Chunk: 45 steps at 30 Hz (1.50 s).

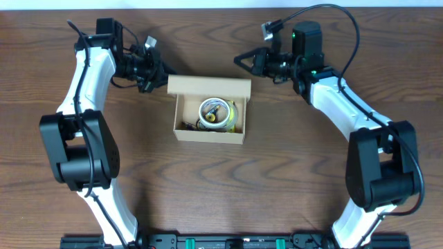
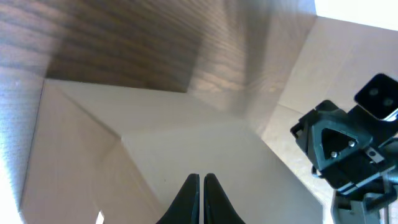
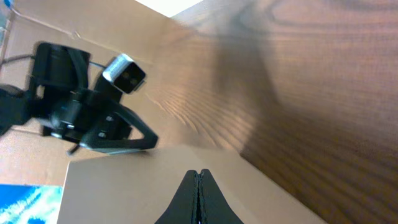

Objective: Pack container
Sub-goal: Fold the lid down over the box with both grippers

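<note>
Watching the container (image 1: 208,86) sitting in the middle of the table (image 1: 291,187), flap standing open, a pale roll (image 1: 214,109) lying inside. I am holding the left gripper (image 1: 158,76) by its far left corner and the right gripper (image 1: 241,61) off its far right corner, both with fingers pressed together, gripping nothing.

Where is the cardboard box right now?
In the overhead view the cardboard box sits open at the middle of the wooden table, its flap at the far side between the left gripper and the right gripper.
</note>
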Each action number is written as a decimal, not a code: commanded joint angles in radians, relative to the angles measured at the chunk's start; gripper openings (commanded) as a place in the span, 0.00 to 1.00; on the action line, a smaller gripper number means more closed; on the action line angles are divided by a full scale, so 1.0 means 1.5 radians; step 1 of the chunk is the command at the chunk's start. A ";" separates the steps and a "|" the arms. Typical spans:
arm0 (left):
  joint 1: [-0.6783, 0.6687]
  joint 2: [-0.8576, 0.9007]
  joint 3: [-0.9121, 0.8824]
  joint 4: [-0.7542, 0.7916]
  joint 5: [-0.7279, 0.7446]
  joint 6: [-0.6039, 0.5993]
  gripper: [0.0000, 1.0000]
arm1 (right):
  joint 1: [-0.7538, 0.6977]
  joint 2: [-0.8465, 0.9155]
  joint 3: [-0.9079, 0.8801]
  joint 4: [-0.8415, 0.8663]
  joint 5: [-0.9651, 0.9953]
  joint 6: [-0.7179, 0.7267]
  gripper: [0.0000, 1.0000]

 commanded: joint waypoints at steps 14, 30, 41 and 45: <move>-0.010 -0.162 0.011 -0.147 -0.283 0.094 0.06 | 0.139 -0.097 0.044 -0.338 0.201 -0.189 0.01; -0.013 -0.239 0.011 -0.167 -0.482 0.041 0.06 | 0.286 -0.088 0.057 -0.518 0.449 -0.233 0.01; -0.013 -0.239 0.011 -0.172 -0.483 0.039 0.05 | 0.297 -0.037 0.057 -0.518 0.484 -0.247 0.01; -0.013 -0.239 0.011 -0.172 -0.482 0.038 0.06 | 0.297 -0.037 0.057 -0.519 0.483 -0.260 0.01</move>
